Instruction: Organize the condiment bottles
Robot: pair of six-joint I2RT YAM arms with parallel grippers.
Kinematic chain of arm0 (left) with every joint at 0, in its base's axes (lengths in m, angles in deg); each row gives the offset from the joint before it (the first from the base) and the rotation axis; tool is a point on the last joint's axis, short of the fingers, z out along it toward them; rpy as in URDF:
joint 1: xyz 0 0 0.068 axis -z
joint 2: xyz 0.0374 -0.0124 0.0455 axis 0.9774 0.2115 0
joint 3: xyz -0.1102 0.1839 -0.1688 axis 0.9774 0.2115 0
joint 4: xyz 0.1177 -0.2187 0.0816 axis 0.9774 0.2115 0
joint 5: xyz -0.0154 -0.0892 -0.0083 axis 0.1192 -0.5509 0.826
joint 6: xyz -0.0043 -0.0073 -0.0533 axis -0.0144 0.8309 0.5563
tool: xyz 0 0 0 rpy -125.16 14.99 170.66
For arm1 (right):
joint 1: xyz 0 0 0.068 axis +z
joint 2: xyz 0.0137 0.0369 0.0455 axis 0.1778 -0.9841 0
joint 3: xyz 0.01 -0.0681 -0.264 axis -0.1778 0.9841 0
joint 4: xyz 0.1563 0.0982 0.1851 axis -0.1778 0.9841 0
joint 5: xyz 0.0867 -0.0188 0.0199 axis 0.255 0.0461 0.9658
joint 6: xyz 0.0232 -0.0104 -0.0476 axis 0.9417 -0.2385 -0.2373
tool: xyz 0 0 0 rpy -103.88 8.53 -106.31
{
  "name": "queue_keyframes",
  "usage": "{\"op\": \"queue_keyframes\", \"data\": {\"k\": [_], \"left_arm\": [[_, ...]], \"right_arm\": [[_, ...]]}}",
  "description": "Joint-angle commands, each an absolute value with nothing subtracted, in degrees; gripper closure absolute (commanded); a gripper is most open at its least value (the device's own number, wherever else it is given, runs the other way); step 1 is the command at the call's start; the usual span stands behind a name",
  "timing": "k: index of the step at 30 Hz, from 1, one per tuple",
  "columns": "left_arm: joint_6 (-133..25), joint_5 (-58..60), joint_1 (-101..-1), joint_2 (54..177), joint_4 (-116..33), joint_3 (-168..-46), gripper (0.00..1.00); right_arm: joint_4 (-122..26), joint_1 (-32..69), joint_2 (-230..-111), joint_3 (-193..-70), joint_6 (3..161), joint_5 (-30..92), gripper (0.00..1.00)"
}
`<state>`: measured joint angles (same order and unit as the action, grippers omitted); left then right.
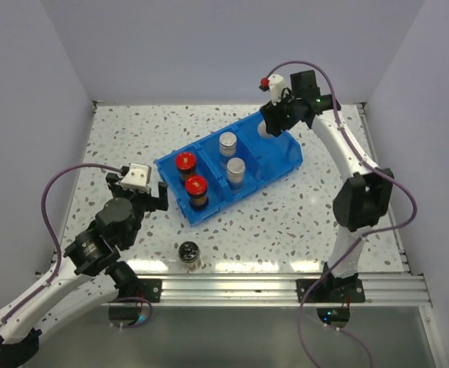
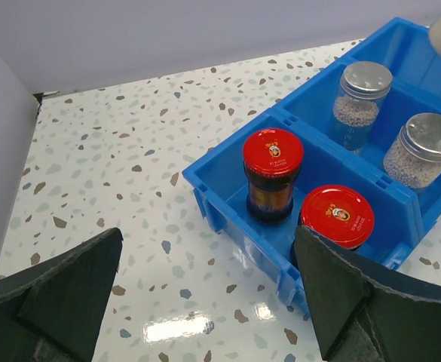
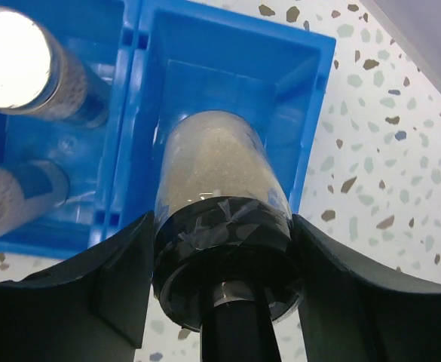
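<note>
Left tool (image 2: 209, 260): fingers spread to full width, pinching nothing. It hangs well above the tabletop (image 1: 285, 222) just off the left end of the blue bin (image 1: 209, 212), facing the first compartment. Judged to be parked there to stay out of the other arm's way, with the loose jar in reach.

Loose black-capped jar (image 1: 189, 255): upright by the near edge of the tabletop, left of centre, well apart from the bin. It is the only jar standing outside the bin.

The bin lies slantwise at mid-tabletop and has three compartments.
- Left compartment: two red-capped jars (image 1: 185, 162), upright, one behind the other.
- Middle compartment: two silver-capped jars (image 1: 228, 143), clear bodies showing pale grains.

The sorting looks to go by cap colour, one pair to a compartment.

Right compartment: the right tool (image 3: 224, 249) pinches the held jar (image 3: 216, 166) at its black cap end, a finger on either side. The body, full of pale granules, hangs in the air above the compartment, toward the far end. The base does not touch the bin floor.

The grip at the cap is probably forced, since the walls leave little room for fingers lower down. Placing it at the far end would keep the near half free for the loose jar — the last one to be housed.
</note>
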<state>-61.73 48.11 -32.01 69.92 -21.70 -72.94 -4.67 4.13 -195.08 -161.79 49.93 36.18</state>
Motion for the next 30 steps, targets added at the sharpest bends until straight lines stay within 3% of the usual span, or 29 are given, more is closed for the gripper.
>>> {"op": "queue_keyframes", "data": {"k": [1,9,13,15,16,17,20,21,22,30], "left_arm": [[-62.0,48.0,-32.2,70.2,-22.8,-72.6,0.00],[-62.3,48.2,-32.2,69.4,-23.0,-72.5,0.00],[-62.4,47.7,-32.2,69.3,-23.1,-72.5,0.00],[-62.6,47.4,-32.1,69.2,-23.3,-72.5,0.00],[-62.6,47.3,-32.2,69.3,-23.2,-72.5,0.00],[-62.6,47.1,-32.1,69.3,-23.2,-72.5,0.00],[-62.7,46.7,-32.2,69.0,-23.2,-72.5,0.00],[-62.7,46.5,-32.1,68.8,-23.3,-72.5,0.00],[-62.7,46.5,-32.2,68.7,-23.4,-72.4,0.00],[-62.9,45.0,-32.1,66.6,-24.8,-71.5,0.00]], "right_arm": [[-5.5,4.8,-202.9,-172.8,52.0,33.9,1.00],[-0.9,7.6,-221.4,-188.1,48.4,26.6,1.00],[1.4,8.0,-223.8,-190.0,46.8,25.8,0.93],[1.0,8.6,-223.7,-188.7,46.1,24.8,0.86],[0.8,8.9,-223.6,-187.5,45.9,24.2,0.77],[0.7,9.3,-223.6,-187.3,45.7,23.8,0.59],[0.6,10.2,-224.0,-187.3,45.1,22.4,0.31],[0.5,10.6,-224.1,-187.7,45.1,22.0,0.16],[0.6,10.7,-224.0,-188.0,45.1,21.7,0.11],[1.1,11.0,-219.5,-191.0,45.7,21.7,0.03]]}}
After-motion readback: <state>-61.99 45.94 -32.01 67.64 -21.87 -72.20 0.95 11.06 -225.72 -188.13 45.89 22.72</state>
